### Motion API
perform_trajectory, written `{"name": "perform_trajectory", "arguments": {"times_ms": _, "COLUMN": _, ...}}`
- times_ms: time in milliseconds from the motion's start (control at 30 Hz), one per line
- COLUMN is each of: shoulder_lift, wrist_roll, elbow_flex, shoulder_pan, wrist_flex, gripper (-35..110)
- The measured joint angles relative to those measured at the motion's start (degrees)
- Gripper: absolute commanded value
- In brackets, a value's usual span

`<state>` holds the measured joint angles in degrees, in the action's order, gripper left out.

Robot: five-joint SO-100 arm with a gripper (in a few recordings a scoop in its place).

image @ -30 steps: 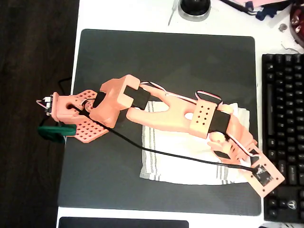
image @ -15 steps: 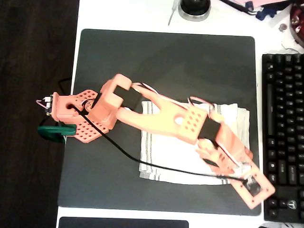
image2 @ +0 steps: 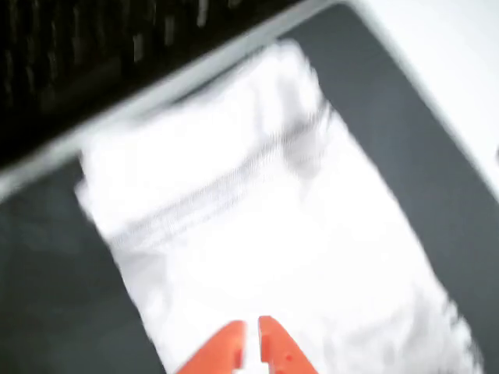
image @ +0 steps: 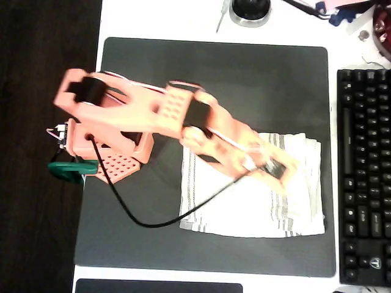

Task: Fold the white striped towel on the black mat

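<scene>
I see the white striped towel point(image: 256, 204) lying folded on the black mat point(image: 153, 73); my hand point(image2: 251, 343) hangs above, nearly pinched together and empty.

Folded white striped towel point(image: 256, 204) on black mat point(image: 244, 79)

We see even, bright light in the overhead view, with the orange arm point(image: 183, 119) smeared by motion; the wrist view is heavily blurred, its white striped towel point(image2: 265, 234) washed out to near glare
</scene>
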<state>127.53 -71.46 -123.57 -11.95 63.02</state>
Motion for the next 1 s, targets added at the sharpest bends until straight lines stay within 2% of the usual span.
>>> {"name": "perform_trajectory", "arguments": {"times_ms": 267, "shoulder_lift": 22.68, "wrist_roll": -2.11, "elbow_flex": -15.21, "shoulder_pan": 5.71, "wrist_flex": 10.02, "gripper": 0}}
{"name": "perform_trajectory", "arguments": {"times_ms": 400, "shoulder_lift": 25.4, "wrist_roll": 0.79, "elbow_flex": -15.56, "shoulder_pan": 0.79, "wrist_flex": 14.59, "gripper": 14}}
{"name": "perform_trajectory", "arguments": {"times_ms": 567, "shoulder_lift": 27.33, "wrist_roll": -0.97, "elbow_flex": -19.42, "shoulder_pan": -7.29, "wrist_flex": 21.97, "gripper": 12}}
{"name": "perform_trajectory", "arguments": {"times_ms": 833, "shoulder_lift": 38.85, "wrist_roll": 2.72, "elbow_flex": -29.88, "shoulder_pan": -17.49, "wrist_flex": 22.15, "gripper": 14}}
{"name": "perform_trajectory", "arguments": {"times_ms": 1000, "shoulder_lift": 41.4, "wrist_roll": 3.43, "elbow_flex": -37.0, "shoulder_pan": -19.34, "wrist_flex": 15.64, "gripper": 14}}
